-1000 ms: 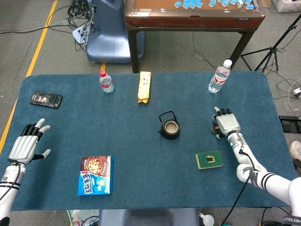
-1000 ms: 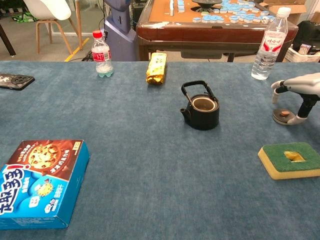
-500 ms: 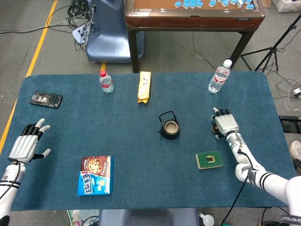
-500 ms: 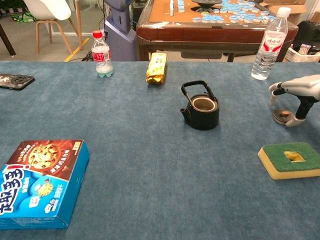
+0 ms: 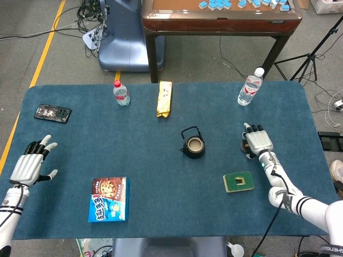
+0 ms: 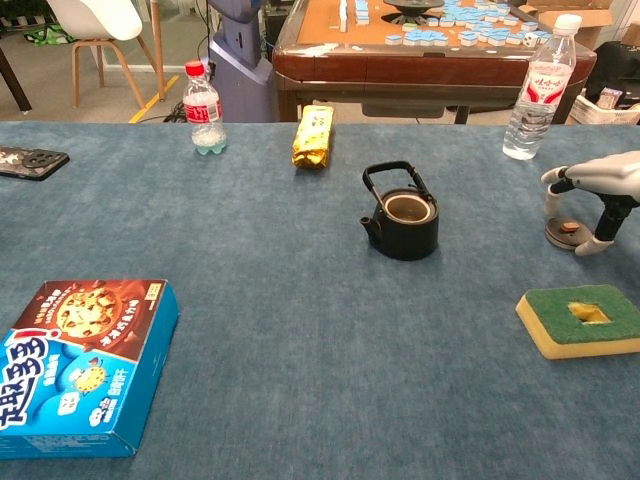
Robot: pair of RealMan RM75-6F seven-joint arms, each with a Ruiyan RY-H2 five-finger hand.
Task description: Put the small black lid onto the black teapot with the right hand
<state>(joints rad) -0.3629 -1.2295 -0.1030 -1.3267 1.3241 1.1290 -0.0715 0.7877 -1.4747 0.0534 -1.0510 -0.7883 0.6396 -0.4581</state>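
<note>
The black teapot (image 5: 193, 145) (image 6: 404, 217) stands open-topped at the table's middle, handle upright. The small black lid (image 6: 566, 234) lies flat on the cloth far to its right; in the head view only its edge (image 5: 246, 149) peeks out from under my right hand. My right hand (image 5: 258, 140) (image 6: 598, 187) arches over the lid, a finger (image 6: 552, 192) down on its far-left side and the thumb (image 6: 597, 243) on its near-right side, both apart from it. My left hand (image 5: 31, 163) hovers over the table's left edge with spread fingers, holding nothing.
A green and yellow sponge (image 5: 238, 181) (image 6: 583, 318) lies just in front of the lid. A water bottle (image 5: 250, 87) (image 6: 536, 87) stands behind it. Further left are a yellow packet (image 5: 164, 98), a small bottle (image 5: 121, 93), a phone (image 5: 52, 113) and a cookie box (image 5: 109, 198).
My right hand has shifted slightly left and back right above the lid. The lid and teapot have not moved.
</note>
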